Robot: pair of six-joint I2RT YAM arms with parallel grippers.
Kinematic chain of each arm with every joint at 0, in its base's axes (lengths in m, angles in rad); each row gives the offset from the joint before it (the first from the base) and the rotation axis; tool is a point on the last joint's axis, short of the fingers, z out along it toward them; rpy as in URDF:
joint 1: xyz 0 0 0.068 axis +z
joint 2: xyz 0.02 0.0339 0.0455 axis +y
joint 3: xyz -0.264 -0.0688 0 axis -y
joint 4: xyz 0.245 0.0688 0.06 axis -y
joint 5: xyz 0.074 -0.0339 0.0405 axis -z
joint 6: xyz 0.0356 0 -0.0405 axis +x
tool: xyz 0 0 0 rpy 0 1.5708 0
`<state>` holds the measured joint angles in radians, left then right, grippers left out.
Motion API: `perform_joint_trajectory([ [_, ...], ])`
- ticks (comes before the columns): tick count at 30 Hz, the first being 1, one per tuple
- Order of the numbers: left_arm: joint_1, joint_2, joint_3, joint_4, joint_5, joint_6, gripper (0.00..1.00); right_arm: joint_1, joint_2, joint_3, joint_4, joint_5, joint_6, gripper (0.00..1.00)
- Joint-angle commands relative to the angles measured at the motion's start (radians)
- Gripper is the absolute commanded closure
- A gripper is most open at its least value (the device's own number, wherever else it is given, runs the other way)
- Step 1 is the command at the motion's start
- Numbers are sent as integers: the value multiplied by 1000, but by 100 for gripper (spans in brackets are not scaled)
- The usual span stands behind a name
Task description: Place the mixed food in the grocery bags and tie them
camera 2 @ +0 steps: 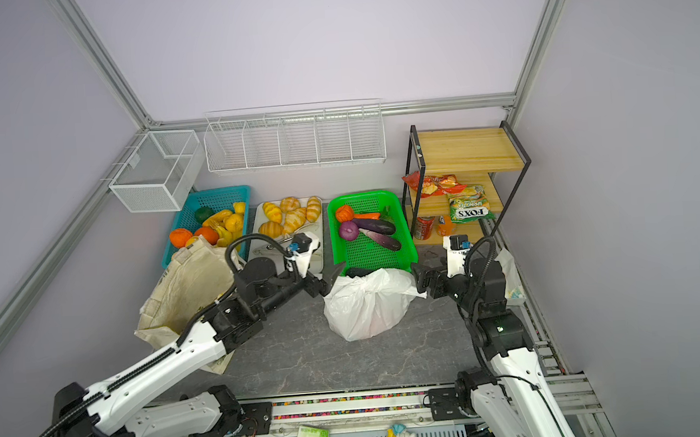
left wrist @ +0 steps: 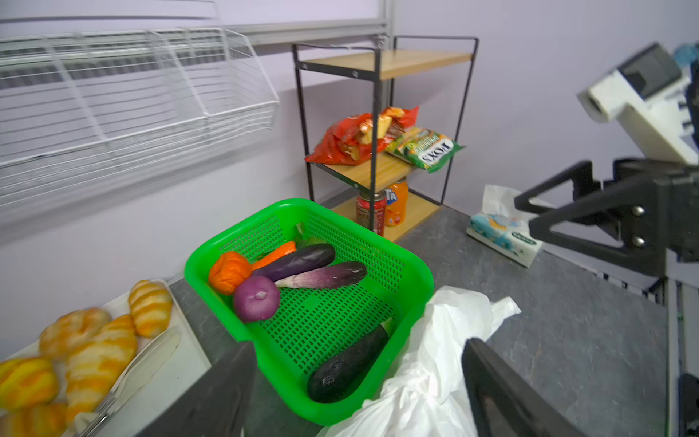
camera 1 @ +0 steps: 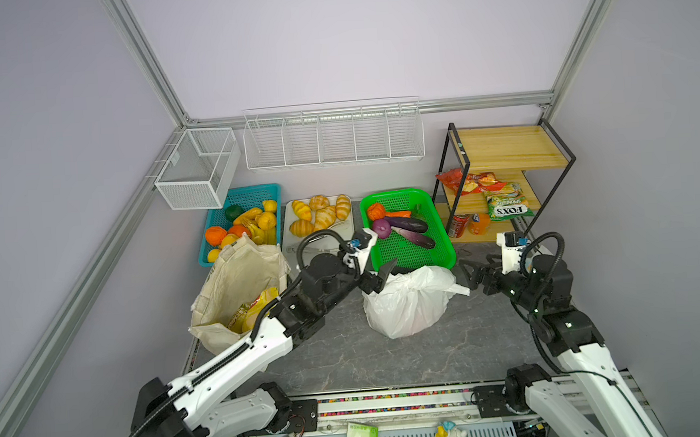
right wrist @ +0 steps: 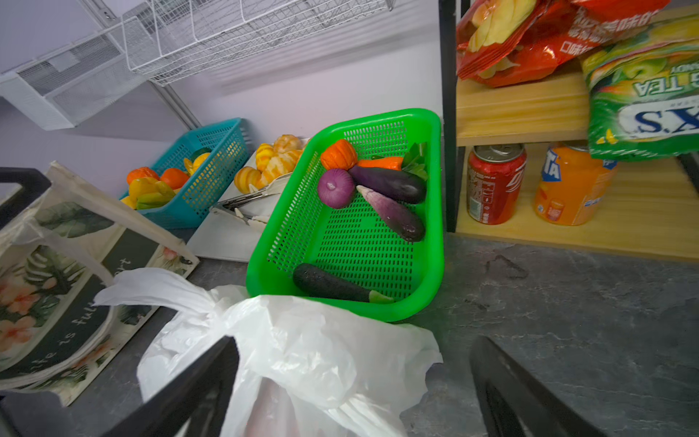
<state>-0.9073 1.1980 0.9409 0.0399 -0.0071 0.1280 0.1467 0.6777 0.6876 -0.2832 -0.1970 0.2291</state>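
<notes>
Green basket (camera 1: 408, 251), croissants (camera 1: 323, 215), wooden shelf (camera 1: 506, 147)

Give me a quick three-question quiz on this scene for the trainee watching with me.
1. True or false: the left gripper and the right gripper both stand open beside the white plastic bag.
2. What lies inside the canvas tote? A) yellow snack packets B) croissants C) drink cans
3. Name the colour of the basket holding the purple onion.
Key: 1 true; 2 A; 3 green.

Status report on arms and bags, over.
Left tool open, right tool open. White plastic bag looks knotted, unheld. Tote open, yellow packets inside. Green basket close behind.
</notes>
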Motion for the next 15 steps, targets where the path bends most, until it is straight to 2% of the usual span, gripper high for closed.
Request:
perform_joint_trajectory([
  [1,-32,148,102,-189,29,190,10,4,5,55,26,126,-14,2],
  [4,-44,271,186,-259,90,236,1,2,-7,61,22,149,-20,3],
  [10,-45,452,290,-358,127,275,1,1,-20,27,9,144,-19,3],
  [13,-45,496,304,-370,124,280,8,1,-16,17,9,138,-17,4],
  [15,-45,510,313,-378,148,268,18,1,-6,12,13,133,-14,4],
])
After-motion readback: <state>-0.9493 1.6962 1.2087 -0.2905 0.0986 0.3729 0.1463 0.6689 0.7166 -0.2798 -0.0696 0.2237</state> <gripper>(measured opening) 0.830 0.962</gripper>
